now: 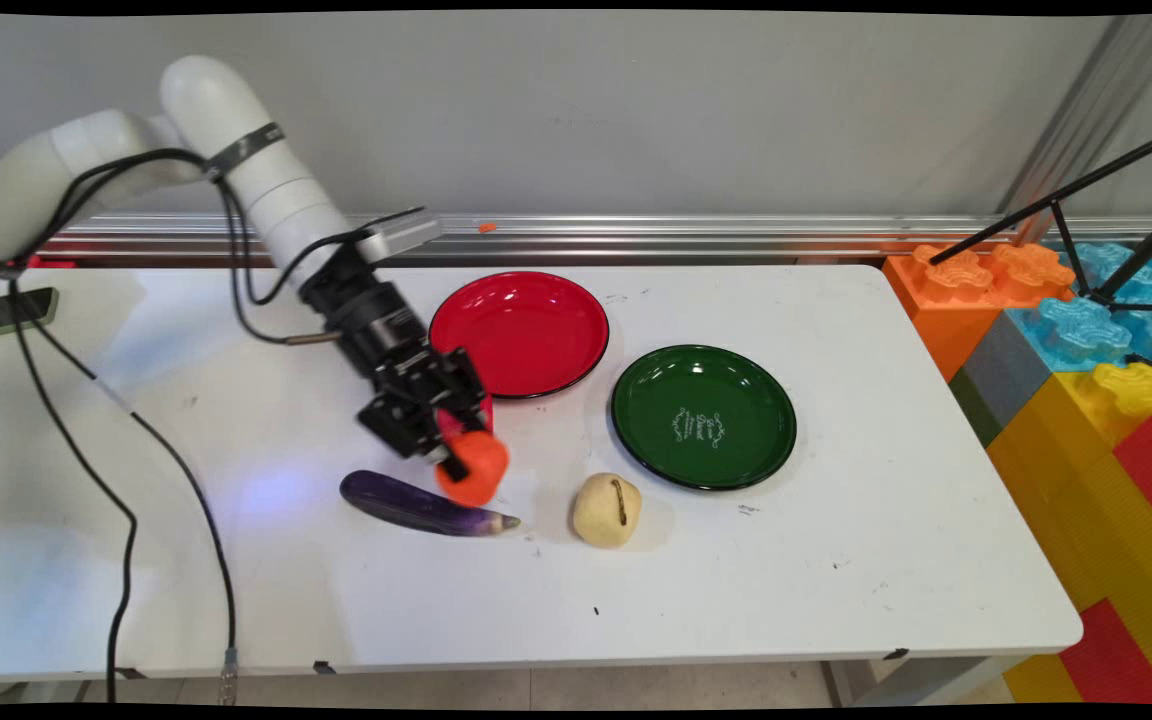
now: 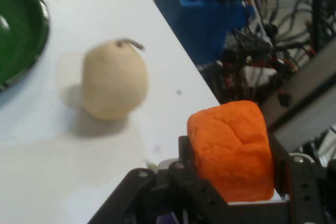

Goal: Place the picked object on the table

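Gripper (image 1: 463, 452): closed on an orange block (image 1: 476, 468), held above the white table (image 1: 836, 560). Directly below, near side: purple eggplant (image 1: 426, 507). Right of it: beige pear (image 1: 606, 510). Farther back: red plate (image 1: 519, 333), green plate (image 1: 703, 416), both bare

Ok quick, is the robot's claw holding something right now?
Gripper: shut on the orange block, lifted above the table near the purple eggplant.

Green plate (image 2: 18, 30) cut off at hand view's left edge.
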`<action>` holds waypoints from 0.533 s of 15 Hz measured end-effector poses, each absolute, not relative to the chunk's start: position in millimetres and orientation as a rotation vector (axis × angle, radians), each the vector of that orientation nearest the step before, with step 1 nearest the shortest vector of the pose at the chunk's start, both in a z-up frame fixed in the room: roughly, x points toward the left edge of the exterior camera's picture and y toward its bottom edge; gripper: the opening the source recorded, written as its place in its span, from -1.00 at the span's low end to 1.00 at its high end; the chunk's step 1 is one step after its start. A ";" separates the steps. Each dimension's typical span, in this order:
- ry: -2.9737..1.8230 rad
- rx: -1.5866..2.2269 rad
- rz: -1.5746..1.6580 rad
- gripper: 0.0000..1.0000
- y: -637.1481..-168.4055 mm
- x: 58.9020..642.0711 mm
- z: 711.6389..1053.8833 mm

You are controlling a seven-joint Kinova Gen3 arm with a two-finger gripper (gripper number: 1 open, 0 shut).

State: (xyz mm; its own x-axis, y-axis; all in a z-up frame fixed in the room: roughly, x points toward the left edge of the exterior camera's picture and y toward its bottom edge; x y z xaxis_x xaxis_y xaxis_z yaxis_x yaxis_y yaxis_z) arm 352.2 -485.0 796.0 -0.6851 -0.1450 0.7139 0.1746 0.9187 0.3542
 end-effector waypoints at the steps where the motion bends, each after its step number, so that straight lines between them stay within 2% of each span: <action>1: -2.275 -0.033 -0.526 -1.00 -478.7 359.9 793.9; 8: -2.307 -0.089 -0.598 -1.00 -450.9 393.6 775.8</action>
